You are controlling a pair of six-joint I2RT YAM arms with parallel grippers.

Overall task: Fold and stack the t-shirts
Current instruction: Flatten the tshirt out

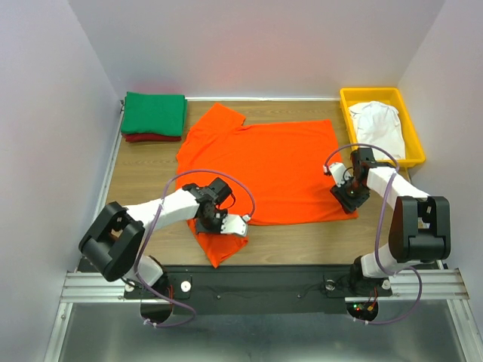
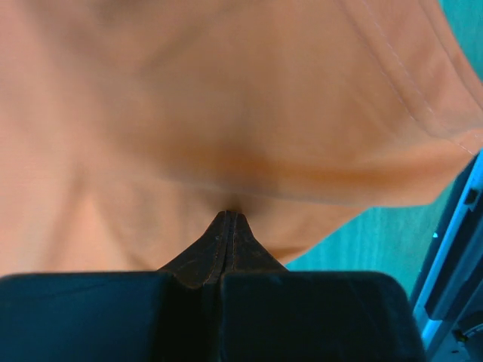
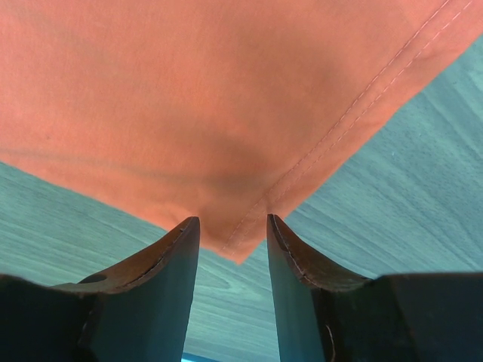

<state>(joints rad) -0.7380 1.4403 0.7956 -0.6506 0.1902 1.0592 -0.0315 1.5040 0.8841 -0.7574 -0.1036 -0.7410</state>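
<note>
- Mid-table (image 1: 143, 177), laid flat: spread t-shirt (image 1: 264, 170), collar end to the left, hem to the right.
- Far left corner, behind and left of it: two folded t-shirts (image 1: 155, 115), one stacked on the other.
- Far right corner: tray (image 1: 377, 94), crumpled t-shirt (image 1: 379, 124) inside.
- On the near sleeve: left gripper (image 1: 219, 226).
- At the near right hem corner: right gripper (image 1: 351, 204), a finger either side.
</note>
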